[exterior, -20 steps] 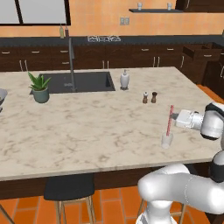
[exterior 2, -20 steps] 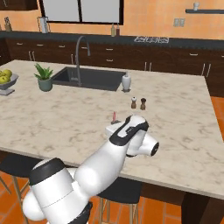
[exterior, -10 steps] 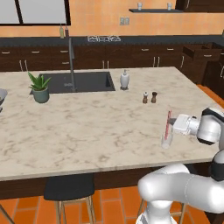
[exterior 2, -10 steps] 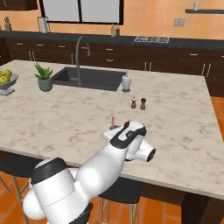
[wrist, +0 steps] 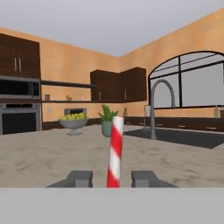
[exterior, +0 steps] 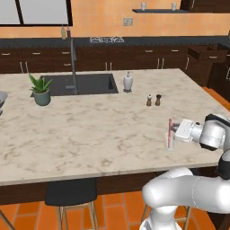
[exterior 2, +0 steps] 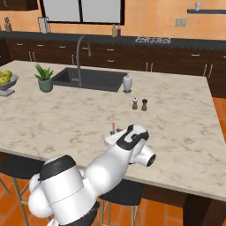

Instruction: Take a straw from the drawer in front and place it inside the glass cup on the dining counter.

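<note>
The red-and-white striped straw (exterior: 170,129) stands upright near the right front edge of the dining counter (exterior: 90,130), its lower end inside the faint clear glass cup (exterior: 170,143). My gripper (exterior: 176,132) is level with the straw, reaching in from the right. In the hand view the straw (wrist: 115,151) rises between the two fingertips (wrist: 79,178) with a gap on each side, so the gripper (wrist: 113,179) is open. From the right base view the straw's tip (exterior 2: 113,127) pokes up behind my hand. An open dark drawer (exterior: 207,52) juts from the back right cabinets.
Two pepper shakers (exterior: 153,99) stand behind the cup, and a white soap bottle (exterior: 128,82) sits by the sink (exterior: 85,84) and tall faucet (exterior: 72,63). A potted plant (exterior: 40,90) and fruit bowl (exterior 2: 6,81) are far left. Stools (exterior: 71,193) stand below the front edge.
The hand has come down and slightly left with the straw, lowering it into the glass cup. The fingers have parted from the straw.
</note>
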{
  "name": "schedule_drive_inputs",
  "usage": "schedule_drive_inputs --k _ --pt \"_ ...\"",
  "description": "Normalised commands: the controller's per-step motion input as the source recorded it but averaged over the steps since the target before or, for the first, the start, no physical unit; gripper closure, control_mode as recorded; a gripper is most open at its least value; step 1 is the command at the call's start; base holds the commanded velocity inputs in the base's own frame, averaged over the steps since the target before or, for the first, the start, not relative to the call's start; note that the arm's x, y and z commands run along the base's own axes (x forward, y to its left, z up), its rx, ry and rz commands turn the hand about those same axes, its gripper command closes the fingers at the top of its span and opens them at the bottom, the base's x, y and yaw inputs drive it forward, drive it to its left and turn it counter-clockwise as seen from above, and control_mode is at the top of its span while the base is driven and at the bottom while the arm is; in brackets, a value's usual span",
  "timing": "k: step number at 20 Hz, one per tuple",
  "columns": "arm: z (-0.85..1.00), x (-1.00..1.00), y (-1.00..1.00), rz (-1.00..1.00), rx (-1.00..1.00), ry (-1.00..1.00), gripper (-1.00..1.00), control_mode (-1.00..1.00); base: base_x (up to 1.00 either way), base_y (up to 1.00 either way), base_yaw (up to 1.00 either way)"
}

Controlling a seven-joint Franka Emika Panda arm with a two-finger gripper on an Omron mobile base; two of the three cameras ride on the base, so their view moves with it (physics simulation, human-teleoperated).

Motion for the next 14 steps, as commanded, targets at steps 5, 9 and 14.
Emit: schedule_drive_inputs --k 5,9,14 --pt "0.19 -0.16 -0.37 -0.03 -0.04 0.0 -1.0 -1.0 0.0 0.0 0.0" --pt "0.25 -0.31 -0.26 -0.03 -0.02 0.0 -1.0 -1.0 0.0 0.0 0.0" --pt "0.4 -0.54 -0.21 -0.04 -0.02 0.0 -1.0 -1.0 0.0 0.0 0.0"
